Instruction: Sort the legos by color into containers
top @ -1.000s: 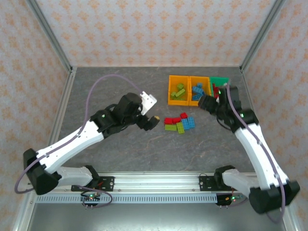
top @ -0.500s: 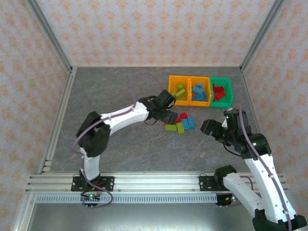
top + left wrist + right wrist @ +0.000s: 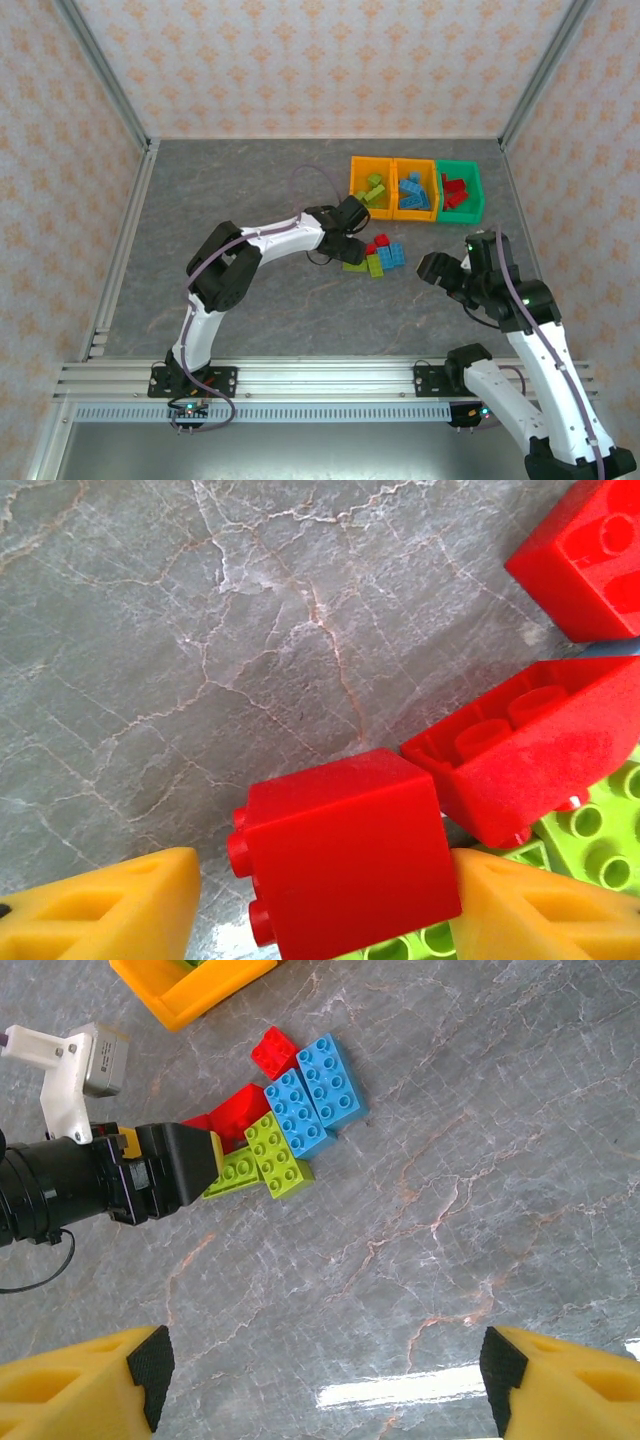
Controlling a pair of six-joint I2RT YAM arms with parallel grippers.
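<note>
Red brick (image 3: 345, 855) lies on the table (image 3: 250, 180) at the pile's edge, between my left gripper's (image 3: 325, 900) pads. One pad (image 3: 500, 905) touches it and the other stands just off, so nothing is clamped yet. I'd squeeze on the flat sides and lift straight, sparing the tilted red neighbour (image 3: 520, 740), then carry to the green bin (image 3: 476, 190), where reds lie. My right gripper (image 3: 320, 1360) hangs wide apart, empty, near the pile. Loose, I count three red, two blue bricks (image 3: 330, 1078) and two green bricks (image 3: 272, 1155). Bins: two orange bins (image 3: 353, 190), one green.
</note>
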